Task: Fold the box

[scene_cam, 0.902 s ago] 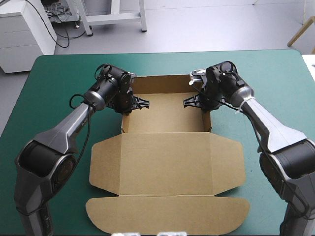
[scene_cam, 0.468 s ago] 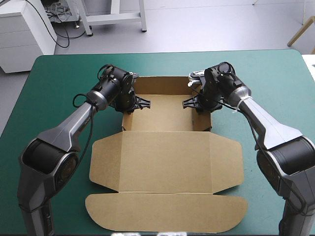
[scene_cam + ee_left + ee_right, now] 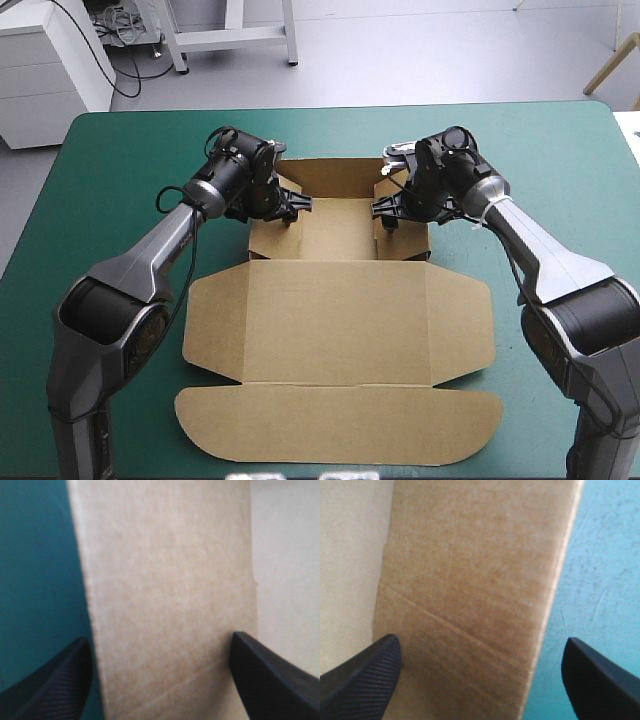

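My left tool and right tool gape empty astride the box walls, upper centre; I'd tuck both evenly.

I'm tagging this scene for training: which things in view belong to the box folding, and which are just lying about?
In the job: box; left gripper and right gripper, each open astride a side wall.
Just there: teal-green table cover.
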Controlling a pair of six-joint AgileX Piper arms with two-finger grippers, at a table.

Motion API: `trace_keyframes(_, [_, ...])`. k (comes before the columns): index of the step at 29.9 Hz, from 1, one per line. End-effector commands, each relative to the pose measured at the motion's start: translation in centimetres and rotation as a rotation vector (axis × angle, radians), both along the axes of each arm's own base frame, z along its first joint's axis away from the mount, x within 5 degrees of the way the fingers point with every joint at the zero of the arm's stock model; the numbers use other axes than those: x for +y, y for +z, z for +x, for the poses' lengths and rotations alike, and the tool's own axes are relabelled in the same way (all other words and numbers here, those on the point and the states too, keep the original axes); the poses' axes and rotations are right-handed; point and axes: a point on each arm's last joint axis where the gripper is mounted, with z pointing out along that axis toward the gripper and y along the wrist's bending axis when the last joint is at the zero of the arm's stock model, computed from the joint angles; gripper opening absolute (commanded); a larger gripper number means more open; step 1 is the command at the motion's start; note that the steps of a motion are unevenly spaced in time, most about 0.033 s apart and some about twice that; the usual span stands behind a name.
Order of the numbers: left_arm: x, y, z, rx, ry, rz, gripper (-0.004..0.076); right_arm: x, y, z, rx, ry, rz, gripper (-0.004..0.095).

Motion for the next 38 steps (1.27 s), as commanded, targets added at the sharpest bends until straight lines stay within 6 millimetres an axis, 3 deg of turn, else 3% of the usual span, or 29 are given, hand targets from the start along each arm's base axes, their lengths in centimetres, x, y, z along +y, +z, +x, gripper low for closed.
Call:
trace_keyframes(1, [0.6, 6.1, -0.2, -0.166, 0.021, -0.066, 0.0544, -0.3, 4.4, -0.3, -0.129, 0.004, 0.042, 0.0810])
trace_keyframes(8, [2.0, 12.6, -0.7, -0.341, -0.049, 0.015, 0.0544, -0.5, 9.4, -0.7, -0.219, 0.003, 0.074, 0.0810])
trace_keyframes(12, [2.6, 16.3, -2.6, -0.431, -0.102, -0.024, 0.0537, -1.2, 12.0, -2.5, -0.280, 0.007, 0.096, 0.0810])
trace_keyframes(16, [3.5, 19.3, -5.3, -0.492, -0.195, -0.044, 0.0522, -2.2, 13.1, -4.6, -0.292, 0.008, 0.091, 0.0810])
trace_keyframes(22, [5.5, 22.9, -9.5, -0.572, -0.236, -0.057, 0.0507, -2.8, 12.6, -6.7, -0.249, 0.011, 0.102, 0.0810])
trace_keyframes(28, [8.3, 25.2, -14.3, -0.641, -0.217, -0.038, 0.0439, -2.1, 11.3, -6.0, -0.213, 0.014, 0.135, 0.0810])
trace_keyframes(33, [11.0, 25.5, -18.6, -0.663, -0.195, 0.012, 0.0258, -1.5, 9.1, -4.4, -0.165, 0.006, 0.109, 0.0810])
trace_keyframes(38, [13.8, 24.6, -23.1, -0.681, -0.174, 0.065, -0.0010, -0.7, 5.8, -2.4, -0.105, 0.005, 0.085, 0.0810])
